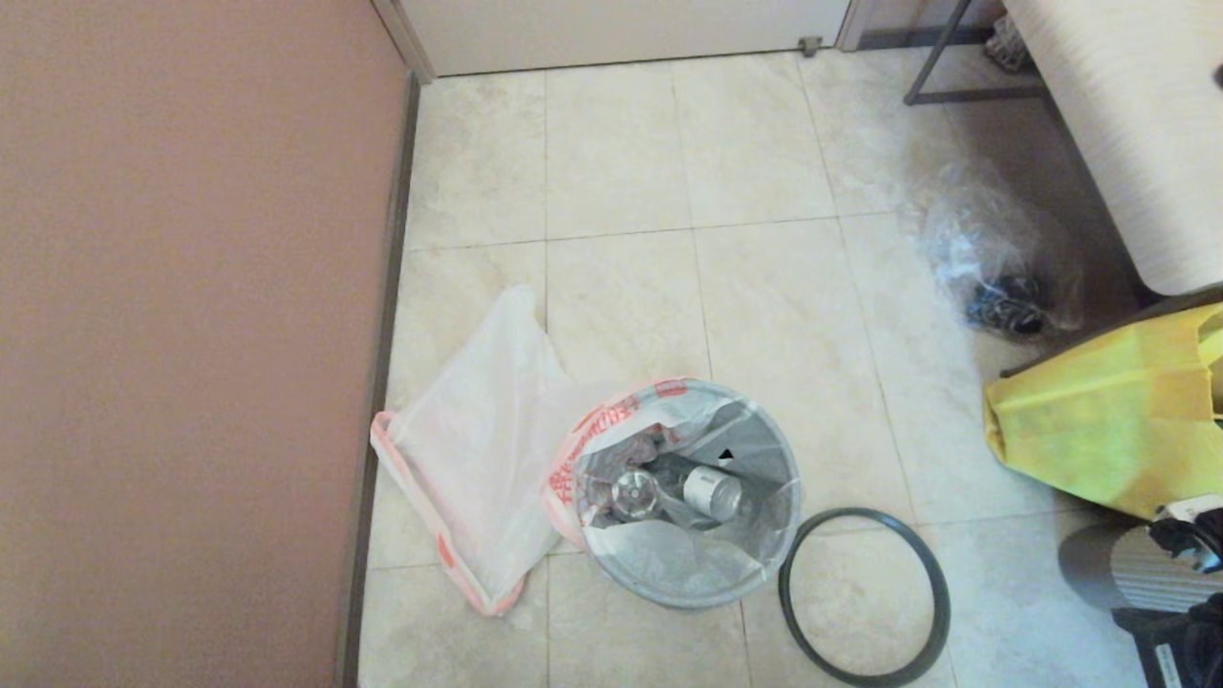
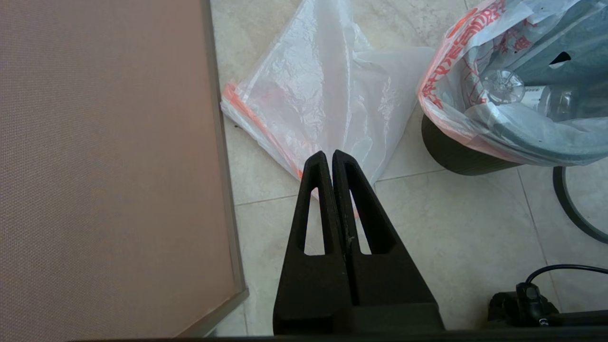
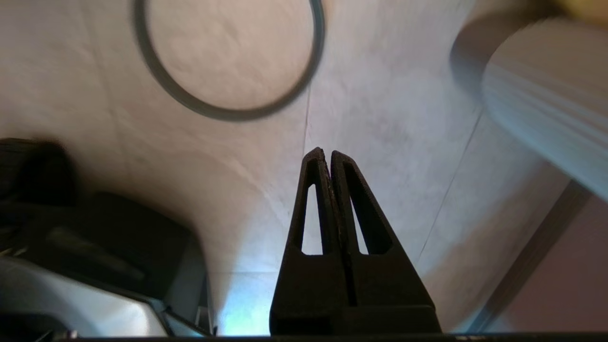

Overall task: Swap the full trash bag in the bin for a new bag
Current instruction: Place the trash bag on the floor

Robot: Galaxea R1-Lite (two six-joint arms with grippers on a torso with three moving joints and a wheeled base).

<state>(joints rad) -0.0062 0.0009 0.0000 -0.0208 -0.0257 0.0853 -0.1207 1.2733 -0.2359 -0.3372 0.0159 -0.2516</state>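
The bin [image 1: 690, 583] stood on the tiled floor [image 1: 764, 287], its full bag [image 1: 669, 497] in place, the hoop [image 1: 865, 597] lying just beside it and a flat new bag [image 1: 478, 449] on its other side. My left gripper [image 2: 331, 154] and right gripper [image 3: 323, 153] had their jaws pressed together, holding nothing.

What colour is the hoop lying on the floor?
Dark grey hoop, clearest in the head view.
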